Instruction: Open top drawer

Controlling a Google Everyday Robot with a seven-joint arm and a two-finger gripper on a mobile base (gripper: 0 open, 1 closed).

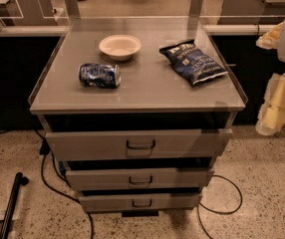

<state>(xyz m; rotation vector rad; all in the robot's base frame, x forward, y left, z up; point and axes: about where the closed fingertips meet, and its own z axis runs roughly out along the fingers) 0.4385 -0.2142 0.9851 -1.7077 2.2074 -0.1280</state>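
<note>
The top drawer (137,144) is the widest of three grey drawers in a cabinet under a grey countertop (147,91). Its small dark loop handle (140,145) sits at the centre of its front. A dark gap shows between the front's top edge and the countertop, and no interior is visible. Two narrower drawers (140,179) lie below it. My gripper (271,114), pale and yellowish, hangs at the right edge of the view. It is beside the cabinet's right side, apart from the drawer and well right of the handle.
On the countertop lie a white bowl (120,47), a blue can (99,75) on its side and a dark blue chip bag (193,61). Black cables (50,176) run on the speckled floor at both sides. A black pole (12,203) leans at the lower left.
</note>
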